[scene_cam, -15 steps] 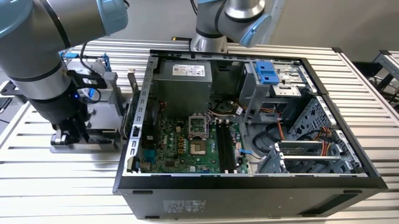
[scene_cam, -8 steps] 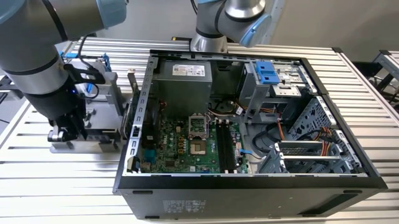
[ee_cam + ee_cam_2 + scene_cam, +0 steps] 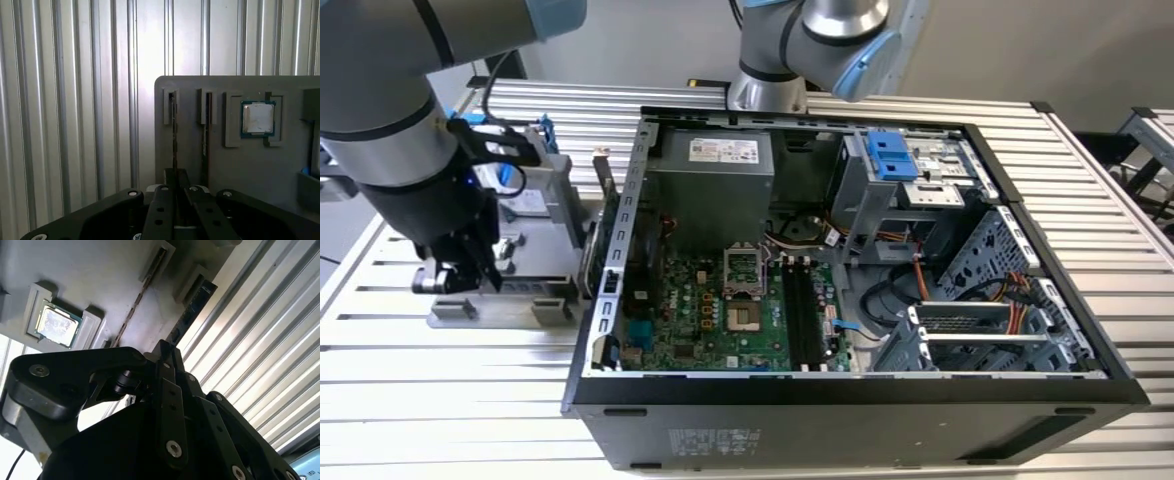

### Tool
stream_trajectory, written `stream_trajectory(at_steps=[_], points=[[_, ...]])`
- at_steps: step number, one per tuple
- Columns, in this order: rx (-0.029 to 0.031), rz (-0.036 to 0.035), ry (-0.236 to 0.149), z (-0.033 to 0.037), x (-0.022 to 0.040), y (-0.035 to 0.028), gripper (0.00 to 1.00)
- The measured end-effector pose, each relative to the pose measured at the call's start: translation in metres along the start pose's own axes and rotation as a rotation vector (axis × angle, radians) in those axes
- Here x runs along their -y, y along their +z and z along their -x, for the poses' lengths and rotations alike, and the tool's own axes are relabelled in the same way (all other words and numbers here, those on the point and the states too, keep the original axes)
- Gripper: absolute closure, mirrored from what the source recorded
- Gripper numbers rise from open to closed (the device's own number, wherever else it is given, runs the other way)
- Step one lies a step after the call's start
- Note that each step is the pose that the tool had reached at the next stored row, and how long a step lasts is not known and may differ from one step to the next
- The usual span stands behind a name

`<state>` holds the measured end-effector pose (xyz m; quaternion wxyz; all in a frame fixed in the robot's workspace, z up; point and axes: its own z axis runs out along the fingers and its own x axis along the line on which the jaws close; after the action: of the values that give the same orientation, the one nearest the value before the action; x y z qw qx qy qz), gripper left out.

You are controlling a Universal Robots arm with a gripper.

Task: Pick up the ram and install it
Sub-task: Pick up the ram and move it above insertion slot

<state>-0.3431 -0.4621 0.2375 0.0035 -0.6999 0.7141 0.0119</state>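
Plainly, the ram (image 3: 174, 135) tray (image 3: 250, 170) sits on a ribbed metal table (image 3: 75, 100).

Exterior view: high, angled down on the open computer case (image 3: 854, 250), moderately far. First wrist view: close, straight down past gripper (image 3: 176, 175) onto grey parts tray (image 3: 240, 170). Second wrist view: close, seemingly oblique; both wrist views share the processor chip (image 3: 258, 118).

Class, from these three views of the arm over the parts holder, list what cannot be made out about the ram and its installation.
First wrist view: the ram in line with the pincer is held edge-on above the grey holder, so its chips are hidden; its near end is covered by the pincer.
Exterior view: the arm blocks part of the holder.
Exterior view: the motherboard's memory slots are too small to judge their latches.
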Motion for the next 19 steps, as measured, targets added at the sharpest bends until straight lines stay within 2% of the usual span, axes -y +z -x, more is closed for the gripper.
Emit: stream_trajectory(at_steps=[6, 19], points=[[0.0, 0.0, 0.0, 0.0002, -0.0001, -0.0081, 1.0], [0.0, 0.0, 0.0, 0.0007, -0.0004, -0.0334, 1.0]])
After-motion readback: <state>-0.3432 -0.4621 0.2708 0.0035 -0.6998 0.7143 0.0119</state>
